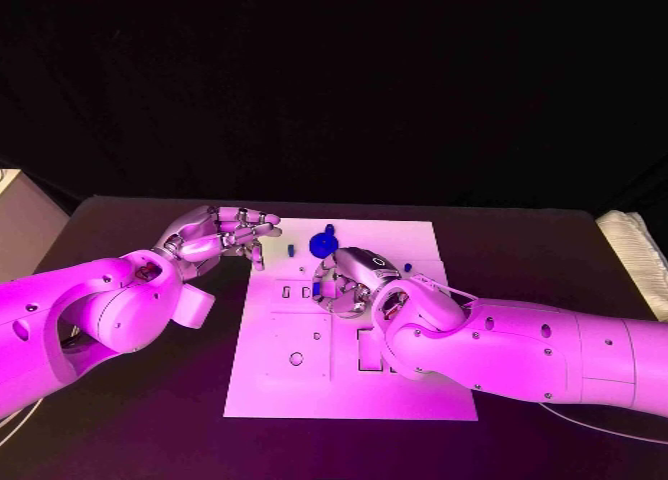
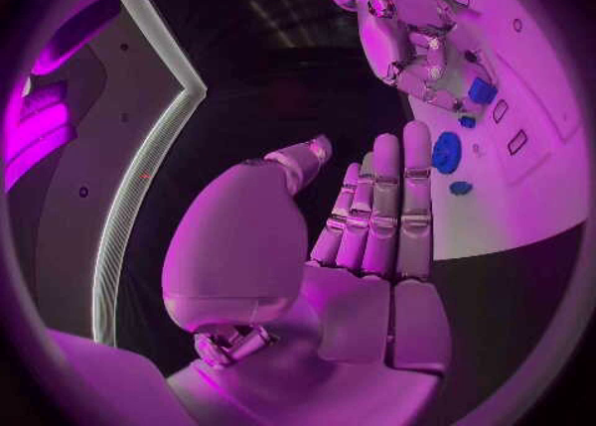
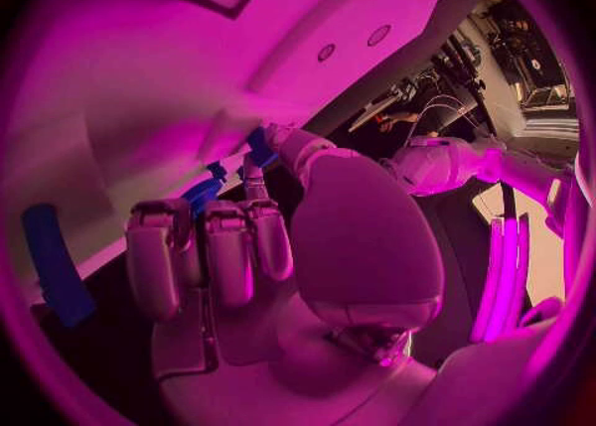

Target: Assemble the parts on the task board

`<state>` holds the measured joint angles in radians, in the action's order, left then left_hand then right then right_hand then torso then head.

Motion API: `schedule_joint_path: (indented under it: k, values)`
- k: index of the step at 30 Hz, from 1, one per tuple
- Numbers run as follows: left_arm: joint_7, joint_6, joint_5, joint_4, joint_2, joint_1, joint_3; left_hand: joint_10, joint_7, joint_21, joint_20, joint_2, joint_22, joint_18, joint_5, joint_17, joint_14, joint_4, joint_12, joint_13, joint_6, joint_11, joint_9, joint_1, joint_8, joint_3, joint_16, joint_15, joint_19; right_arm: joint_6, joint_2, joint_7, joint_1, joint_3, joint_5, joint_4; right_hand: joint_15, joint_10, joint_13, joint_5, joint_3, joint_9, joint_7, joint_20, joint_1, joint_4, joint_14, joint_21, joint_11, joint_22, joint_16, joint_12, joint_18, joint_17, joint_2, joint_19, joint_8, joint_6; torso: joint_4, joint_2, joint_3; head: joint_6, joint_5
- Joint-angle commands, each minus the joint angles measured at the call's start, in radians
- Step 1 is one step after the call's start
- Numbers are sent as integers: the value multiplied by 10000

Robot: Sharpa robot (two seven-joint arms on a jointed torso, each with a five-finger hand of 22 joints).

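Now my right hand (image 1: 356, 280) is low over the middle of the task board (image 1: 313, 375), and its fingers (image 3: 223, 247) are curled around a small blue part (image 3: 205, 191), pinched at the tips. To do this step well, I think I must bring the part straight above its slot and press slowly, without tilting. A round blue part (image 1: 324, 242) lies on the board near its far edge. My left hand (image 1: 219, 238) hovers beside the board's far left corner, fingers loosely bent, holding nothing.
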<state>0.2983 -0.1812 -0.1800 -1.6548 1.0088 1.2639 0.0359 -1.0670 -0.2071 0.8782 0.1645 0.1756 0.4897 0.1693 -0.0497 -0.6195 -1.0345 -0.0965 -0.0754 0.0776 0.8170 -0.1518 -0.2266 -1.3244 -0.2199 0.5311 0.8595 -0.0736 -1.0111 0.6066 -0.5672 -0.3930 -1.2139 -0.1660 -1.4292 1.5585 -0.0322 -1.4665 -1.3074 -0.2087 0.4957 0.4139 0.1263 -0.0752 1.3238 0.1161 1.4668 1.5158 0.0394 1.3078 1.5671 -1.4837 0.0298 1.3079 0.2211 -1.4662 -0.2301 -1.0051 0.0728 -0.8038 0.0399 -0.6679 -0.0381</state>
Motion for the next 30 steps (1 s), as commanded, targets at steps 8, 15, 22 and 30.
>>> schedule_joint_path:
  k: [8, 15, 22, 30]
  values:
    - [21, 165, -53, -4, -7, 4, -3, -47, -120, 42, -16, -80, 13, 149, 5, 16, 32, 32, -34, 14, -21, 14, -17, 14, 28, 52, 62, 10, 61, -185, 3, 94, 15, -10, -70, 3, 52, -247, -1799, 56, -46, -23, 11, 6, -127, -52, 1040, -51, 58, 2072, 37, 77, -123, 2629, 85, -764, -13, 127, 4, -2, 7, -18, -6]
    - [17, 181, -53, 5, -13, 3, -3, -47, -120, 42, -16, -80, 13, 149, 5, 16, 32, 32, -34, 14, -21, 14, -17, 14, 28, 52, 62, 10, 61, -153, 12, 143, 17, -12, -16, -4, 107, -176, -1738, 290, -245, -80, 74, -43, -345, 18, 1040, -90, 120, 2043, 37, 156, -114, 2629, 284, -748, 29, 305, -2, -3, 6, -26, -5]
    - [10, 201, -53, 24, -24, 1, -2, -47, -120, 42, -16, -80, 13, 149, 5, 16, 32, 32, -34, 14, -21, 14, -17, 14, 28, 52, 62, 10, 61, -101, 19, 160, 21, -14, -6, -20, 131, -43, -1607, 305, -421, -114, 108, -66, -432, 65, 1040, -148, 150, 1994, 37, 311, -98, 2629, 348, -722, 64, 427, -1, -8, 7, -26, -31]
    - [-1, 223, -53, 41, -32, -1, 0, -47, -120, 42, -16, -80, 13, 149, 5, 16, 32, 32, -34, 14, -21, 14, -17, 14, 28, 52, 62, 10, 61, -13, 18, 252, 22, -15, 48, -31, 183, 75, -1496, 1076, -1088, -202, 153, -125, -487, 294, 1040, -205, 202, 1955, 37, 452, -84, 2629, 282, -701, 105, 654, -2, -2, 1, -21, -25]
